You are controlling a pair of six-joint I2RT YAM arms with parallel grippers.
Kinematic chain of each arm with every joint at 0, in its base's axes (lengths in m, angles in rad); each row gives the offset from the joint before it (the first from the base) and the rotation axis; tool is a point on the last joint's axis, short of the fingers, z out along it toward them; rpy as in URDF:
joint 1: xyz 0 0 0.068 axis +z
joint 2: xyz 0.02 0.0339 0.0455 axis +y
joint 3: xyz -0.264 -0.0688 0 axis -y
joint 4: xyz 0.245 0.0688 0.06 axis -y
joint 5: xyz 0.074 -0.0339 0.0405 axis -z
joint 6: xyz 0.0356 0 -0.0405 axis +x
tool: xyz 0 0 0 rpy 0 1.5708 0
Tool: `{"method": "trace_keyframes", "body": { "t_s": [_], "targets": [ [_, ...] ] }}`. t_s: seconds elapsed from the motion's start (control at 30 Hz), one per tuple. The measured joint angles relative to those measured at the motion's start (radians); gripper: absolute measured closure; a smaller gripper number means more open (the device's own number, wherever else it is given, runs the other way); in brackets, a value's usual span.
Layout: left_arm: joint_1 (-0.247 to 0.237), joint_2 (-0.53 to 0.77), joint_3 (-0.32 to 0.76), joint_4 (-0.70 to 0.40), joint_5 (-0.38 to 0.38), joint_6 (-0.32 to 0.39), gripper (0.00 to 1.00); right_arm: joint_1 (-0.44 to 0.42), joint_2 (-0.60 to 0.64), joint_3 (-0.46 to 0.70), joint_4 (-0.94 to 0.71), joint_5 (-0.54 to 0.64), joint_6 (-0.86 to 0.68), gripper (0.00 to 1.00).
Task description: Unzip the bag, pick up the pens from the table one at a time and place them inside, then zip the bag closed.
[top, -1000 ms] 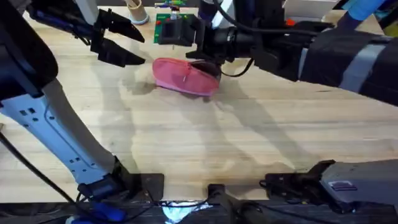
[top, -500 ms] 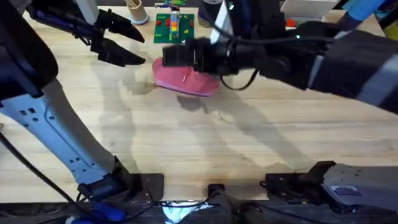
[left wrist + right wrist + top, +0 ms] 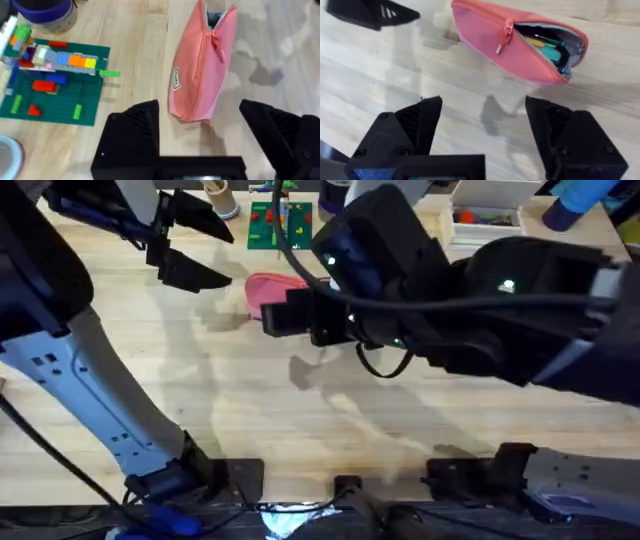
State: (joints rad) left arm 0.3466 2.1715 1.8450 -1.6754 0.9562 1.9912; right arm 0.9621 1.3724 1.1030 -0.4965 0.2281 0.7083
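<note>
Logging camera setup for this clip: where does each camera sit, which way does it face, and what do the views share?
Overhead: fixed above the arm bases, looking down and forward over the table; both arms show, the right one large and dark.
Left wrist: on the left arm, looking down at the bag and a green brick plate; left gripper open.
Right wrist: on the right arm, facing the bag's open end; right gripper open.
Shared: all three show the bag.

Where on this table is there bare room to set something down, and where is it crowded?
The table is bare across its near half, between the arm bases and the pink bag. The far edge is crowded: the bag, the green brick plate, a white box, and the left end effector hovering beside the bag.
</note>
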Motion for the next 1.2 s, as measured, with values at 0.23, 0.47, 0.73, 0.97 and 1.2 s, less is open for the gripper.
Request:
{"method": "trace_keyframes", "body": {
  "t_s": [0.23,0.47,0.73,0.97,1.2],
  "targets": [
    [0.0,0.0,0.0,0.032,0.0,0.065,0.005,0.027,-0.006,0.008,-0.002,0.053,0.091,0.006],
    [0.0,0.0,0.0,0.059,0.0,0.069,0.005,0.064,-0.005,0.024,-0.005,0.119,0.126,0.006],
    [0.0,0.029,0.0,0.052,0.01,0.069,0.006,0.07,-0.005,0.026,-0.006,0.142,0.154,0.006],
    [-0.003,0.114,0.0,0.052,0.028,0.069,0.005,0.07,-0.005,0.026,-0.006,0.146,0.16,0.006],
    [-0.043,0.118,0.0,0.052,0.041,0.069,0.006,0.07,-0.004,0.026,-0.001,0.146,0.176,0.006]
  ]
}}
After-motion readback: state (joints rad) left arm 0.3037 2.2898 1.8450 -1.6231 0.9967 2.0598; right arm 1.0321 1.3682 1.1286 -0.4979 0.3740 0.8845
